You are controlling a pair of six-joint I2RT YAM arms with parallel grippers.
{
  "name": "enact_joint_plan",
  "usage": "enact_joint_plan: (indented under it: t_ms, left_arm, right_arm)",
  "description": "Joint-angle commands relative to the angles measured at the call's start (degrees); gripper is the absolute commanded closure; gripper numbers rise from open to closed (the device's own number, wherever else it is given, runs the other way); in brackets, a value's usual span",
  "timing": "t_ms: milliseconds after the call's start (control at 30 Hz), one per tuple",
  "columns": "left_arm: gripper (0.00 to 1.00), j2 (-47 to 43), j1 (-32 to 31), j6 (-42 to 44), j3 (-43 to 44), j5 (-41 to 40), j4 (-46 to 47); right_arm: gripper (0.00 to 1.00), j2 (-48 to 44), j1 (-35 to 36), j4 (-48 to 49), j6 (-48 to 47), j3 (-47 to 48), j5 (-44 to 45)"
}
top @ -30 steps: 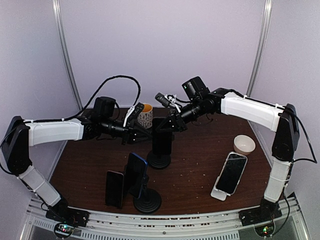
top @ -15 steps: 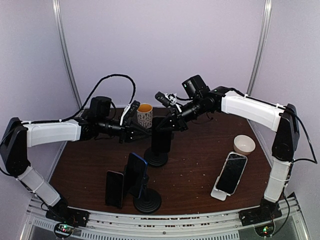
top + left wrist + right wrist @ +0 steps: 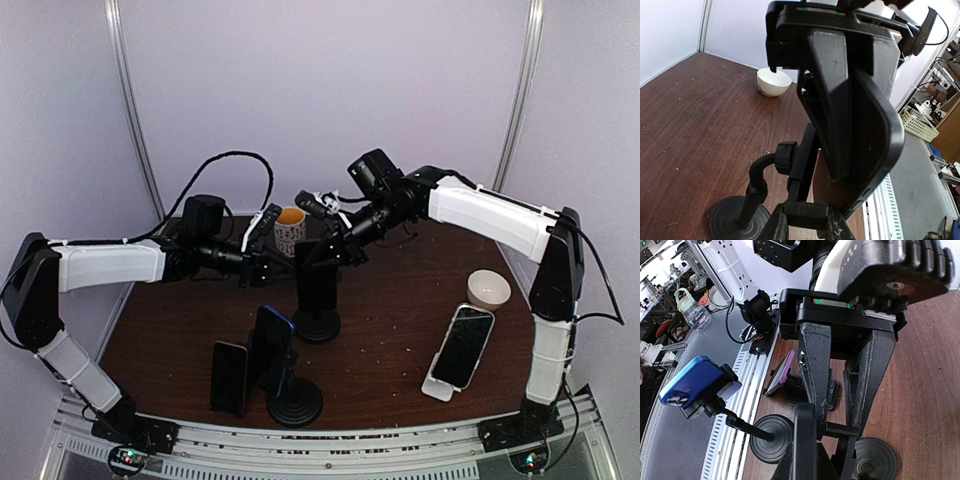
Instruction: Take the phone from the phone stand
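A black phone (image 3: 318, 280) stands upright in a black phone stand with a round base (image 3: 317, 325) at mid-table. My right gripper (image 3: 326, 250) is shut on the phone's top edge, which shows between its fingers in the right wrist view (image 3: 805, 440). My left gripper (image 3: 276, 268) reaches in from the left and is shut on the upper left side of the stand's cradle. In the left wrist view the phone's back (image 3: 865, 130) lies against the cradle plate, above the stand's base (image 3: 732, 220).
A second stand (image 3: 295, 400) with a blue phone (image 3: 272, 350) is at the front, with a dark phone (image 3: 229, 377) beside it. A phone on a white stand (image 3: 462, 347) and a white bowl (image 3: 489, 288) are at the right. A mug (image 3: 290, 228) stands behind.
My right arm has shifted a little to the left with the phone's top. The phone and stand have shifted slightly. The left gripper keeps its hold on the stand.
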Motion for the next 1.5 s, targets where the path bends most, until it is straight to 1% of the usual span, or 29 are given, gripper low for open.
enact_joint_plan:
  t_ms: [0,100,200,433,567,700,767,967,1167,1333,1467]
  left_arm:
    - [1.0,0.35,2.78,-1.47,0.37,-4.45,7.47]
    - [1.0,0.57,2.84,-1.85,0.29,-4.67,8.5]
    - [1.0,1.68,2.8,-2.27,1.36,-4.4,8.4]
    - [1.0,2.18,1.72,-1.6,1.89,-3.35,8.03]
    - [1.0,2.22,1.2,-1.08,1.87,-2.98,6.93]
    - [1.0,1.9,1.32,-0.79,2.13,-3.91,5.87]
    - [1.0,1.73,1.27,-0.64,2.18,-5.02,5.25]
    - [1.0,1.25,1.68,-0.61,2.18,-4.68,4.81]
    - [1.0,-0.93,3.06,-2.17,1.6,-4.85,6.2]
    - [1.0,-2.27,4.27,-1.96,0.85,-5.57,6.33]
    - [1.0,-4.21,6.8,-3.79,-1.96,-6.88,9.35]
  right_arm:
    - [1.0,-1.27,0.89,-8.18,-0.4,1.62,-3.77]
    - [1.0,-1.82,1.14,-7.46,-0.59,1.37,-4.83]
    - [1.0,-2.23,1.57,-3.14,2.28,0.68,-5.06]
    - [1.0,-2.99,2.48,15.02,14.56,-3.02,-4.69]
    - [1.0,-4.14,2.63,22.23,20.19,-4.3,-4.89]
    - [1.0,-7.5,2.54,30.08,25.82,-7.1,-4.29]
    - [1.0,-8.73,2.28,32.16,27.41,-7.87,-4.25]
    - [1.0,-10.56,0.85,34.86,31.14,-10.63,-3.2]
    - [1.0,-14.41,-1.45,43.27,37.47,-16.48,-3.44]
    - [1.0,-14.92,-2.94,43.67,38.17,-17.73,-3.51]
    - [1.0,-16.16,-3.76,44.94,38.52,-19.47,-3.54]
